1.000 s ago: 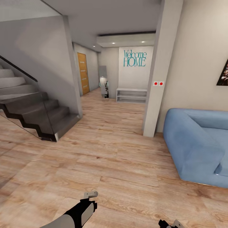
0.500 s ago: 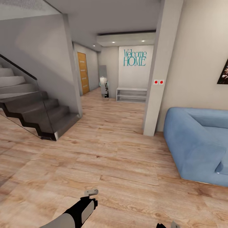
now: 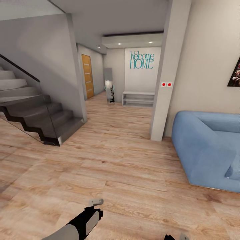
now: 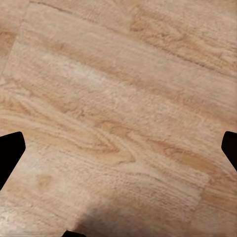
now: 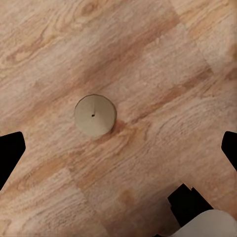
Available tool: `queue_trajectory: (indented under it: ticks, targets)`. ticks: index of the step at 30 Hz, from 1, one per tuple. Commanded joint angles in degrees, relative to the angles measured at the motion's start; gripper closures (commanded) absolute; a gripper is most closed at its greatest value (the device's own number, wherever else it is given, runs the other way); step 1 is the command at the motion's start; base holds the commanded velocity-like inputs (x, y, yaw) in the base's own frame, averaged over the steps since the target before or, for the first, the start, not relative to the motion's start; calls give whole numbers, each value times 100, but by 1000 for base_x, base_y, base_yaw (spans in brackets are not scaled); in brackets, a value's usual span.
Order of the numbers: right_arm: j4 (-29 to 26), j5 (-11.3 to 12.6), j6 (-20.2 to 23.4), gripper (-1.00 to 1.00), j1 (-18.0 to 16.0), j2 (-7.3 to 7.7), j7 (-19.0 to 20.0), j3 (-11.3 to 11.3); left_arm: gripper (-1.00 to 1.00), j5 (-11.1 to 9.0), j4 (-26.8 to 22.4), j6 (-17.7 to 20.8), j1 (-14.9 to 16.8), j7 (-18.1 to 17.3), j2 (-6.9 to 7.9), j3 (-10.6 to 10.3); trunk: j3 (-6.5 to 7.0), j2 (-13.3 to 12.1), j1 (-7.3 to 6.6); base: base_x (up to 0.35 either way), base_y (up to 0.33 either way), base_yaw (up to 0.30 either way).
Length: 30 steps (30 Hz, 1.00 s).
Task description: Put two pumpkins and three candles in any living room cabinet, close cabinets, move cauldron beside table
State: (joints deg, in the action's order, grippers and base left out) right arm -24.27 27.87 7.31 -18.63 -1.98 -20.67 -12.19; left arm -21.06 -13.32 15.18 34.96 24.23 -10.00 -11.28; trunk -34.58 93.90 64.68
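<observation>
A stubby beige candle stands upright on the wooden floor, seen from straight above with its wick as a dark dot. My right gripper hangs open over it, its dark fingertips wide apart on either side, and the candle sits a little off the midline between them. My left gripper is open too, above bare floorboards, with nothing between its fingers. In the head view my left arm reaches in at the bottom edge. The pumpkins, cabinet, cauldron and table are out of view.
A dark staircase with a glass side rises at the left. A blue sofa stands at the right nearer than a white pillar. A hallway runs ahead to a low white shelf and an orange door.
The whole head picture has shifted slightly, so the camera has moved. The right arm's tip has sunk closer to the bottom edge of the head view.
</observation>
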Motion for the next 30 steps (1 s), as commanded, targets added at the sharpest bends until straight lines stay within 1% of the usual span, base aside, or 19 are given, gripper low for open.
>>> queue_trajectory:
  ticks: [1,4,7,9,15,19,20,22,23,24,26,28,29,30]
  targets:
    - [-21,34,24,-100,0,-13,-25,-6,-100,-30,-11,29,2,38,0,-33,-24,45,21,-34,0,0]
    - [-24,34,28,-100,0,-38,-25,3,-100,-30,-10,29,2,38,0,-33,-78,165,87,-13,0,0]
    - [-25,34,25,-100,0,-45,-31,245,-100,-30,-12,35,2,38,0,-33,-132,285,153,-1,0,0]
    - [-25,37,25,-100,0,-47,-33,326,-100,-30,-11,36,2,38,0,-33,-168,366,197,0,0,0]
    - [-25,34,25,-100,0,-54,-27,372,-100,-30,-12,39,2,38,0,-33,-276,606,329,0,0,0]
    - [-25,31,18,-100,0,-17,-24,382,-100,-38,-13,45,2,36,0,-29,-348,767,417,0,0,0]
    - [-25,26,17,-100,0,-13,-21,383,-100,-66,-13,50,2,34,0,-27,-366,807,439,0,0,0]
    - [-25,5,17,-100,0,-8,-18,384,-100,-206,-13,114,2,29,0,-30,-401,887,483,0,0,0]
    - [-25,-39,17,-100,0,-7,-17,384,-100,-315,-16,215,4,25,0,-31,-419,927,505,0,0,0]
    - [-25,-166,19,-100,0,-6,-17,384,-100,-520,-71,454,7,18,0,-32,-437,967,527,0,0,0]
    - [-25,-402,23,-100,0,-9,-12,381,-100,-759,-409,869,14,14,0,-36,-473,1047,571,0,0,0]
    - [-25,-635,24,-100,0,-41,14,378,-100,-901,-948,1457,17,16,0,-41,-509,1128,614,0,0,0]
    - [-25,-720,24,-100,0,-53,30,377,-100,-941,-1160,1733,15,18,0,-45,-527,1168,636,0,0,0]
    - [-25,-783,25,-100,0,-67,47,376,-100,-967,-1304,1925,14,19,0,-47,-545,1208,658,0,0,0]
